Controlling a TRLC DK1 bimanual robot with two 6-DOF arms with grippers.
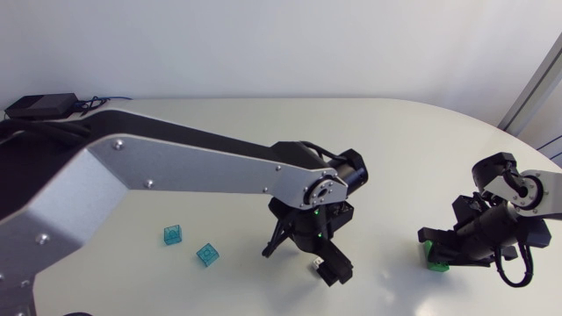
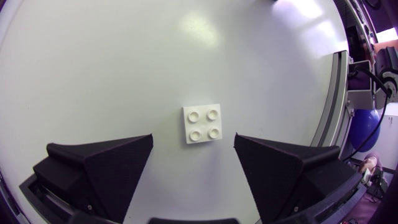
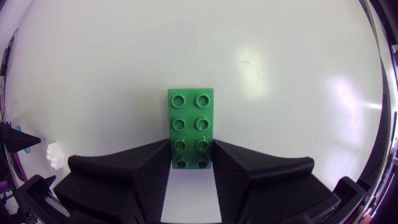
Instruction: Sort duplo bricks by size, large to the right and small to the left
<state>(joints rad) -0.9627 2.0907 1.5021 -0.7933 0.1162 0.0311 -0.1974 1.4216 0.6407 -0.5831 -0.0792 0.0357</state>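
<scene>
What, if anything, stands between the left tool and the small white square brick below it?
Nothing visible does. The small white four-stud plastic brick lies on the pale table, just ahead of the open left tool, touching neither finger.

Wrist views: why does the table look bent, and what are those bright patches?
Left wrist view: the fisheye lens curves the table; soft glare lies beyond the white brick. Right wrist view: similar glare beside the green brick. Head view: soft shadows and bright glare.
</scene>
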